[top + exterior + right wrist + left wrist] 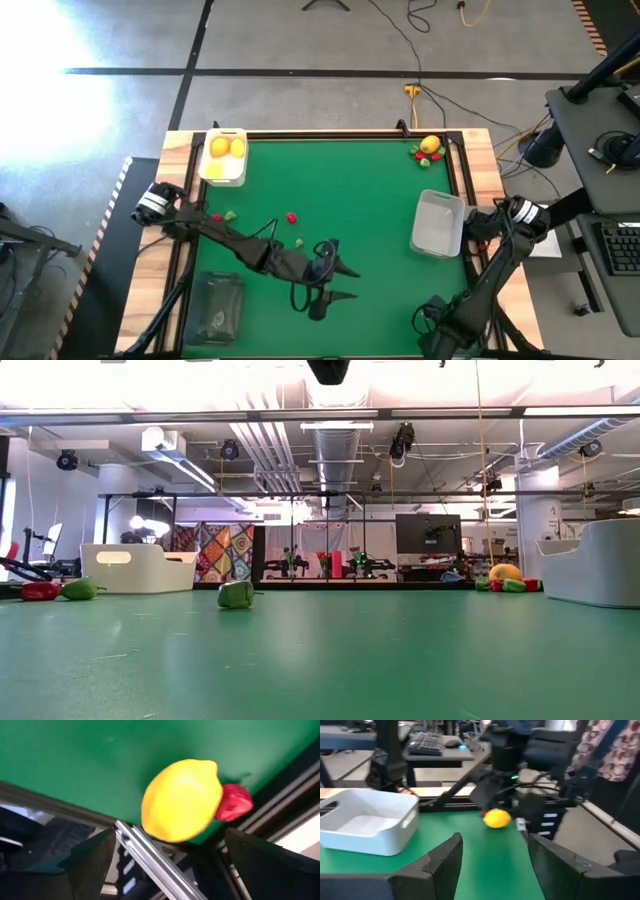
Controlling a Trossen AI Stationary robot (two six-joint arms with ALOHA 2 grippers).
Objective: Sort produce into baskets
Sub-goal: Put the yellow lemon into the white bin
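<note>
So the left tool point(345, 282) was hanging over the middle of the green table point(360, 190), its two dark fingers point(445, 862) spread apart with nothing between them; it faced across towards the pale grey-white rounded plastic basket point(438, 222), which sat near the table's right edge and looked empty from above.

The right tool point(170, 837) sat out past that basket, by the right edge; its fingers were wide apart too, gripping nothing. Its wrist camera looked at the yellow lemon-shaped toy fruit point(181, 800) lying on the green surface in the near right corner, with a small red toy piece point(233, 802) touching it right at the table's rim.

The white rounded-corner basket point(222, 172) stood in the far left corner and held a couple of yellow fruits point(219, 147). The dark translucent basket point(213, 308) was at the near left corner; I couldn't tell what, if anything, was in it.

Loose stuff on the open table: a small red-and-green pair point(222, 215) near the left arm, another red piece point(291, 216) closer to the middle, and a small green piece point(298, 242) just by the left arm's wrist.
</note>
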